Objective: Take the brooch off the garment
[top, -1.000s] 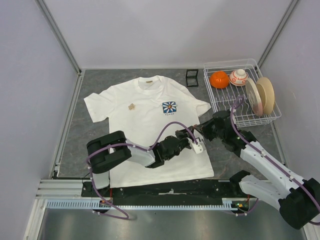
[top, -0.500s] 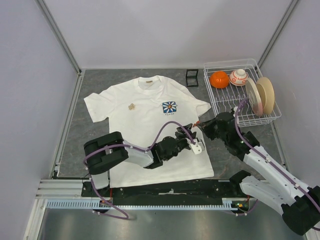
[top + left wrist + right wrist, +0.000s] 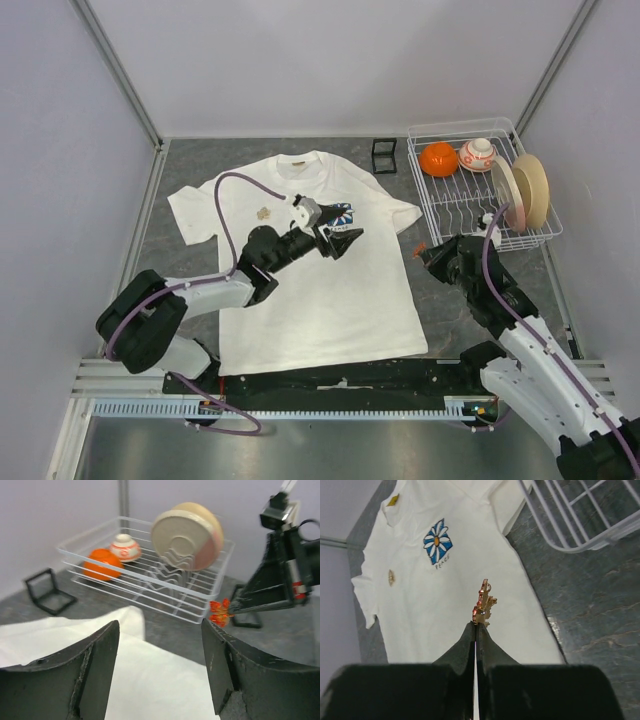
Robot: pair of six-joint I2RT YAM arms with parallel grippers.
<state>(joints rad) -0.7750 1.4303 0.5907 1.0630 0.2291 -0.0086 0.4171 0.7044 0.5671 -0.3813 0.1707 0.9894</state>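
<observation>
Now, on the grey bench we see the garment lying flat, with 1 small gold pin on its chest. Our left claw hovers over the flower print, its 2 fingers apart and holding nothing. Further right, our right claw is pinched together on the red-and-gold brooch, which is clear of the fabric, just beside the shirt's right edge. Rightmost stands the wire dish rack.

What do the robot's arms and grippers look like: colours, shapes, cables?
Both the left arm and right arm mix white shells with black joints, and a purple cable loops along each. The left gripper and right gripper are black with tapering fingers; the right carries a red-and-white label.
</observation>
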